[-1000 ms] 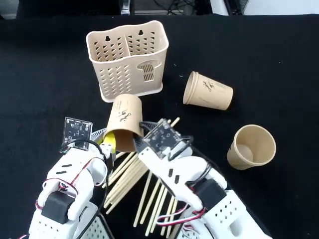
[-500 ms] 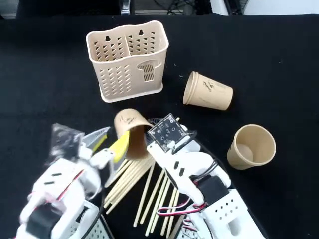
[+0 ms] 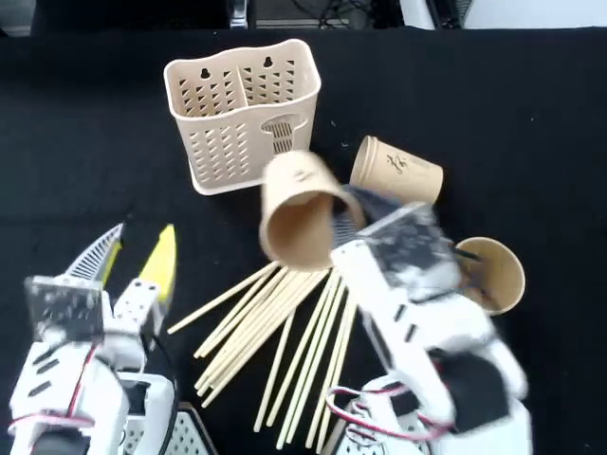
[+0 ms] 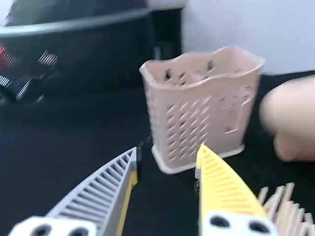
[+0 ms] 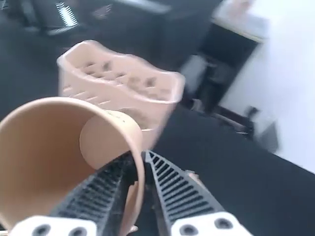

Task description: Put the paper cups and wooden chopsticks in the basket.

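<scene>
Operator: What has moved during the last second?

Technician: The tan paper cup (image 3: 296, 213) has left the space between the two grippers, where it was held up off the table. It has been carried up and to the right. It is still off the table, mouth turned toward the arms, just beside the basket's near right corner and not inside it.

Operator: State of the right gripper (image 5: 140, 157)?

Technician: Clenched on the cup's rim. In the right wrist view one finger lies inside the mouth and the other outside, with the cup wall pinched between them.

Operator: And the left gripper (image 3: 142, 242)?

Technician: It has drawn back from the cup to the near left of the table. Its jaws stand spread, with nothing between them, and point toward the basket.

Operator: Remaining items?

Technician: The pale wooden chopsticks (image 3: 275, 327) lie fanned on the black table cover (image 3: 531, 114), between the arms and below the held cup. A second paper cup (image 3: 398, 175) lies on its side just right of the basket. A third paper cup (image 3: 493, 270) sits farther right, partly hidden behind the right arm.
</scene>
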Tool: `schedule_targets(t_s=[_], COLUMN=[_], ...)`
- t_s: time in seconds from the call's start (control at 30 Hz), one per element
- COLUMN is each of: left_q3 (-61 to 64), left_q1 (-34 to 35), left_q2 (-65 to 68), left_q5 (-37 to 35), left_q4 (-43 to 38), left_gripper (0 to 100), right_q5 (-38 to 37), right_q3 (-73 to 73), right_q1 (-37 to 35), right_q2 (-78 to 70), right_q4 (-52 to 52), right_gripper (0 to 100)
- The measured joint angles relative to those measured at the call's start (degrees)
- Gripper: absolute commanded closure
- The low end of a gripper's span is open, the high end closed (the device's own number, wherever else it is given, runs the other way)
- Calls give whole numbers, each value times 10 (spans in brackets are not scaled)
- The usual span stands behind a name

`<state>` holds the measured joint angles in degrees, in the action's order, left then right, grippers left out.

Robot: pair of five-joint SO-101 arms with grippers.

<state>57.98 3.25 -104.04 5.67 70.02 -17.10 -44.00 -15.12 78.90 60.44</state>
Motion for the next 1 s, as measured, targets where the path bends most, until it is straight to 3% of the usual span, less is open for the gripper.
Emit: schedule_targets(t_s=[0.23, 0.47, 0.63, 1.0], left_q3=[185, 284, 339, 353], left_q1=[30, 30, 30, 30], left_q2=[1, 2, 2, 3], left_q5=[35, 37, 38, 39], left_q4=[0, 0, -33, -64], left_gripper=[798, 798, 798, 798], right_q5=[0, 0, -17, -76], right_q3=[219, 437, 514, 457], right_q1=[173, 268, 372, 475], right_q2=[-128, -324, -415, -485], right_q4=[196, 385, 402, 404], right_gripper=[986, 986, 986, 986])
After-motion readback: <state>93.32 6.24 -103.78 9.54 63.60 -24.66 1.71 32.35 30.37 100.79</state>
